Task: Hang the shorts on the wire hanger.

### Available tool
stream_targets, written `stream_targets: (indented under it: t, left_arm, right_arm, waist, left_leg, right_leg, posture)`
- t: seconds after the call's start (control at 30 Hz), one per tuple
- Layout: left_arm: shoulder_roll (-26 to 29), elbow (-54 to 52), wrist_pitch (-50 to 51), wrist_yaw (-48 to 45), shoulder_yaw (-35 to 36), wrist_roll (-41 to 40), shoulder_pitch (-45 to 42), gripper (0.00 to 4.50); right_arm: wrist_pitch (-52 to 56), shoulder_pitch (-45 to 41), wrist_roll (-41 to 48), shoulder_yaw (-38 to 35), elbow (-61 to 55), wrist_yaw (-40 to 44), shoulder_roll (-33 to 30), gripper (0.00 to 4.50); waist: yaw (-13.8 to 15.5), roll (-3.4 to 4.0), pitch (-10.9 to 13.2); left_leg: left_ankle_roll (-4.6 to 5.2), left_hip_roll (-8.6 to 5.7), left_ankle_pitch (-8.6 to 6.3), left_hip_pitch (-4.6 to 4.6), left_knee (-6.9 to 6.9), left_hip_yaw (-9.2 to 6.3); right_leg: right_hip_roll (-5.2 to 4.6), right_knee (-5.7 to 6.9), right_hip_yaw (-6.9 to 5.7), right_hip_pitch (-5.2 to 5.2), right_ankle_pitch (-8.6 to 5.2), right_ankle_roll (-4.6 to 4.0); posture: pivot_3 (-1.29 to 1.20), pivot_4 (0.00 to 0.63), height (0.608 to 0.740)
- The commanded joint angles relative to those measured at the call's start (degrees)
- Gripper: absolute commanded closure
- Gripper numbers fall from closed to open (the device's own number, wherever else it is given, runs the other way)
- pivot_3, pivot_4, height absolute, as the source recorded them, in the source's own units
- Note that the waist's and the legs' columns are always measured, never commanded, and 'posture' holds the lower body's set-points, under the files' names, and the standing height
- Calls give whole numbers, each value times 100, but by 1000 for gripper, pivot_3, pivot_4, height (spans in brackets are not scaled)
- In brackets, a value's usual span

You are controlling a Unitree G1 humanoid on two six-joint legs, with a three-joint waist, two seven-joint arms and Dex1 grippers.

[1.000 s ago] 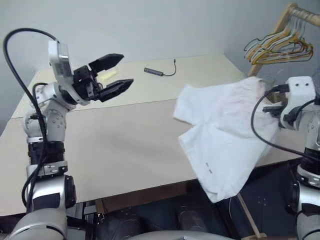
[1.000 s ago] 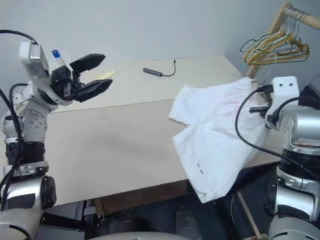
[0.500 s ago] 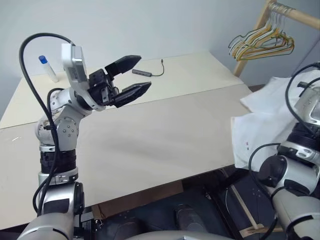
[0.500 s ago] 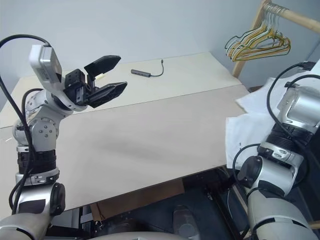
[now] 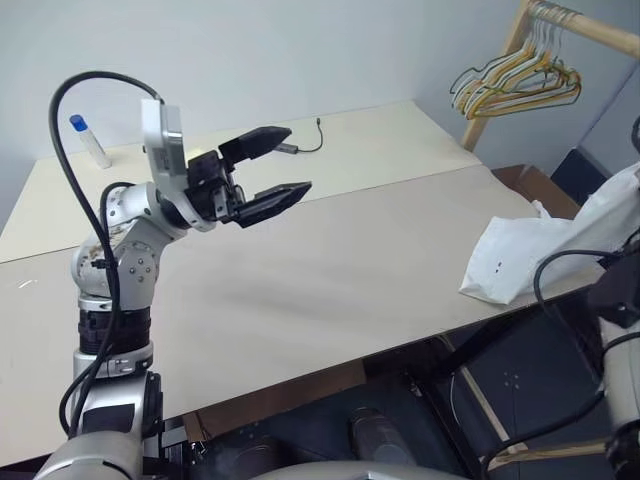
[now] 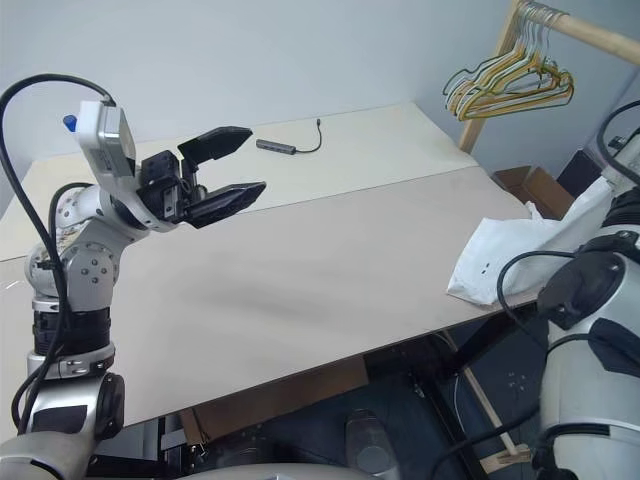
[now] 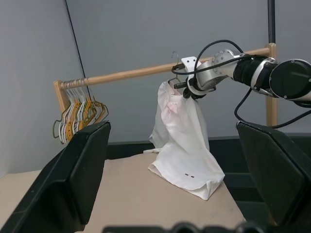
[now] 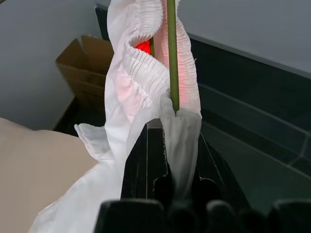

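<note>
The shorts [image 7: 182, 145] hang from the right gripper [image 8: 170, 141], which pinches their waistband and the wire hanger [image 8: 170, 53]. The lower hem rests on the table [image 5: 330, 270]. The left gripper [image 5: 275, 165] has its fingers spread wide

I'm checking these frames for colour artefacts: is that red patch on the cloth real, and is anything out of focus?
Right wrist view: a red-pink glow lights the gathered waistband of the white cloth shorts, seemingly light rather than dye; the black fingers close to the lens look soft. Left wrist view: a fainter pink tinge up the shorts; the near fingers are blurred.
</note>
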Motion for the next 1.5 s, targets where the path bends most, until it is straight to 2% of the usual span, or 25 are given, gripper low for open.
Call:
stream_targets:
  t: [0.03,0.47,0.57,0.9,1.07,1.2,1.37,1.5]
  left_arm:
    - [11,-151,-60,53,-26,31,11,0]
    - [39,-237,-39,40,3,-71,94,0]
    - [36,-254,-37,-14,28,-147,99,0]
    - [-14,-227,-65,1,43,-231,119,0]
    - [-13,-236,-33,-33,61,-283,150,0]
    - [-7,-241,-9,-49,89,-349,177,0]
    - [5,-159,-79,45,111,-284,183,0]
    - [77,-47,-122,155,225,-196,271,0]
  right_arm:
    - [-368,-292,207,0,353,-219,-269,4408]
    - [-572,-219,772,27,971,-310,-521,4408]
    - [-596,-183,688,253,953,-76,-528,3465]
    - [-568,-164,472,820,840,-314,-380,104]
    - [-633,-91,169,1233,664,-626,-268,41]
    - [-806,24,-791,2278,233,-1094,-99,41]
    - [-1274,185,-1743,3186,-358,-1786,119,41]
    - [-1891,361,-2265,3758,-798,-1769,315,41]
  waist:
    - [2,1,1]
    - [8,4,3]
    - [8,4,3]
    - [9,4,3]
    - [8,4,3]
    - [6,8,4]
    - [3,15,4]
    - [0,15,4]
  left_leg:
    - [0,0,0,0,0,1]
    - [6,-1,-4,3,0,11]
    - [7,0,-4,4,0,13]
    - [9,0,-5,8,0,18]
    - [9,0,-5,8,0,20]
    - [9,0,-5,9,0,21]
    - [9,0,-5,8,0,26]
    - [9,1,-5,11,2,26]
  right_leg:
    - [0,-1,1,0,0,0]
    - [1,-6,15,3,0,7]
    - [1,-7,16,4,1,8]
    - [1,-8,24,4,1,11]
    - [1,-7,26,4,2,11]
    - [1,-6,30,2,2,13]
    - [1,-1,37,-5,3,14]
    - [2,-1,38,-3,4,15]
  posture:
    - [-149,0,740]
    - [-144,0,740]
    - [-142,0,740]
    - [-140,0,740]
    - [-138,0,740]
    - [-136,0,740]
    - [-131,0,740]
    - [-115,0,740]
